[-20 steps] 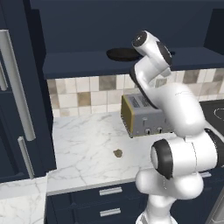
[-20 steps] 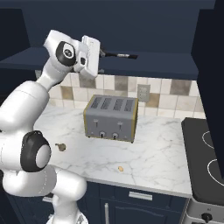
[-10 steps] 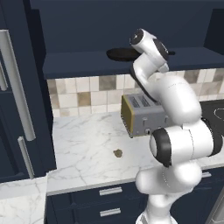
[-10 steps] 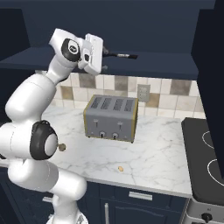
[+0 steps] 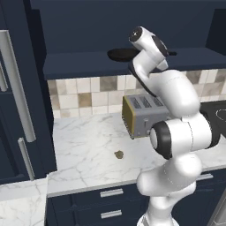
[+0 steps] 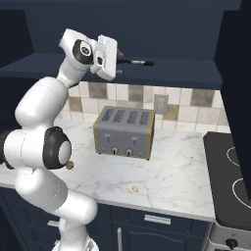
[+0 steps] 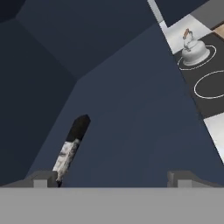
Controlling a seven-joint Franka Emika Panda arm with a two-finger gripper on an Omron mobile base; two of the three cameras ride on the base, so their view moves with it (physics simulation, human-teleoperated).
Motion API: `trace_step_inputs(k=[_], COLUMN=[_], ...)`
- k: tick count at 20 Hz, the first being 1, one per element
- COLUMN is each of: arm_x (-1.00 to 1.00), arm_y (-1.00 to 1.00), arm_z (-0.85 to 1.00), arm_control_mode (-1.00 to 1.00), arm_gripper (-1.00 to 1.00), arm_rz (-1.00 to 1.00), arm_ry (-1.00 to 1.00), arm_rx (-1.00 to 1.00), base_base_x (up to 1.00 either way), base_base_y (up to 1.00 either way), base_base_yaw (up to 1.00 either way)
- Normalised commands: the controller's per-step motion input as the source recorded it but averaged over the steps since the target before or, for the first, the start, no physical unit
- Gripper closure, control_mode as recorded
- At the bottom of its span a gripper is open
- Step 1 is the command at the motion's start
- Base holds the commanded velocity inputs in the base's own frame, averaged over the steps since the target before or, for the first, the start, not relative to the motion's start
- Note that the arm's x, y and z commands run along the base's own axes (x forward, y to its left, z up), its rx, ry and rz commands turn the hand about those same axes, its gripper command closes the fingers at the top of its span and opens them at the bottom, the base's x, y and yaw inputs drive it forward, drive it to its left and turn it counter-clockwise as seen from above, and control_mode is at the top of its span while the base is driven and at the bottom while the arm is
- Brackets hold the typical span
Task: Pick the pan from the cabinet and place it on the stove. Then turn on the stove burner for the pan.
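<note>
Resting on the navy shelf (image 5: 88,64) of the cabinet (image 6: 147,29), the pan (image 5: 121,54) lies flat near the shelf's back, its round black body partly hidden behind the arm in the left base view. Its handle (image 6: 138,62) runs along the shelf toward the stove side; in the hand view a pale, mottled stretch and the dark end of the handle (image 7: 72,146) show just above the left fingertip (image 7: 41,179). The gripper (image 7: 111,181) is raised to shelf height, just beside the pan and its handle, with both fingertips spread wide apart and nothing between them; whether a finger touches the handle cannot be told. On the marble counter (image 5: 88,145) below, the toaster (image 6: 125,133) stands near the tiled back wall, toward the counter's stove end. One small brown crumb (image 5: 118,154) lies on the counter in front of the toaster, and another small one (image 6: 135,188) lies close to the counter's front edge. The stove (image 6: 230,181) adjoins the counter's right end. A kettle (image 7: 192,48) sits on a far ring of the stove.
</note>
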Motion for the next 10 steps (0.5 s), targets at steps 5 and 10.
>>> trace_step_inputs(k=[5,10], arm_x=[0.25,0.24], arm_y=[0.0,0.0], arm_z=[0.0,0.0], arm_control_mode=[-1.0,-1.0], arm_gripper=[-1.0,-1.0], arm_rz=[0.0,0.0], arm_ry=[0.0,0.0], arm_rx=[0.0,0.0], base_base_x=[0.0,0.0], base_base_y=[0.0,0.0], base_base_yaw=[0.0,0.0])
